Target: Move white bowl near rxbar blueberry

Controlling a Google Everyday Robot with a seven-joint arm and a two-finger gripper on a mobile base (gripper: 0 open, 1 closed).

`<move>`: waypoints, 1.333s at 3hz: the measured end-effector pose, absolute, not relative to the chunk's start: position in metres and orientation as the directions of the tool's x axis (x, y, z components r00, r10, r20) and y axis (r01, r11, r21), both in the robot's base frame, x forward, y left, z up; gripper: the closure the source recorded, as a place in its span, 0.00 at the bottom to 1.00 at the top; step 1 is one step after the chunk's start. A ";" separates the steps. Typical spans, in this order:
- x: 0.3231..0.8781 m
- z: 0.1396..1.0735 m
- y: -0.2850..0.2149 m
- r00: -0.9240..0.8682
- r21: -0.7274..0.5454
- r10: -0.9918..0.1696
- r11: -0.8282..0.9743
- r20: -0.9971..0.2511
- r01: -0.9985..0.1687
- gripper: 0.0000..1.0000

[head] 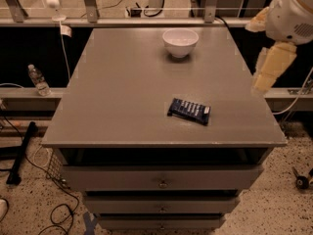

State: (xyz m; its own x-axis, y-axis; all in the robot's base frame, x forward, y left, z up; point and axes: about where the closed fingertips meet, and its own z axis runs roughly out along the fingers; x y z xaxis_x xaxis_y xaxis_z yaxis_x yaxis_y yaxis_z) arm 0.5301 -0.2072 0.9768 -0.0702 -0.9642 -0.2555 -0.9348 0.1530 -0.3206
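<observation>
The white bowl (pixel 180 42) stands upright near the far edge of the grey table (pixel 122 92), right of centre. The rxbar blueberry (pixel 190 111), a dark navy wrapper with pale lettering, lies flat nearer the front right, well apart from the bowl. Only parts of my arm show at the right edge: a white rounded shell (pixel 293 13) and cream gripper fingers hanging beside the table's right side, above floor level. My gripper is open.
The table top sits on a cabinet with drawers (pixel 161 180). A railing (pixel 146 21) runs behind the far edge. A water bottle (pixel 38 80) stands on a ledge at left. Cables (pixel 49 199) lie on the speckled floor.
</observation>
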 end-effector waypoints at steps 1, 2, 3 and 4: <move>0.585 0.975 -0.197 -0.001 -0.379 -0.968 0.099 -0.251 -0.920 0.00; 0.636 0.963 -0.188 0.030 -0.432 -0.967 0.085 -0.253 -0.898 0.00; 0.636 0.963 -0.188 0.030 -0.432 -0.967 0.085 -0.253 -0.898 0.00; 0.655 0.952 -0.185 0.028 -0.432 -0.952 0.112 -0.304 -0.895 0.00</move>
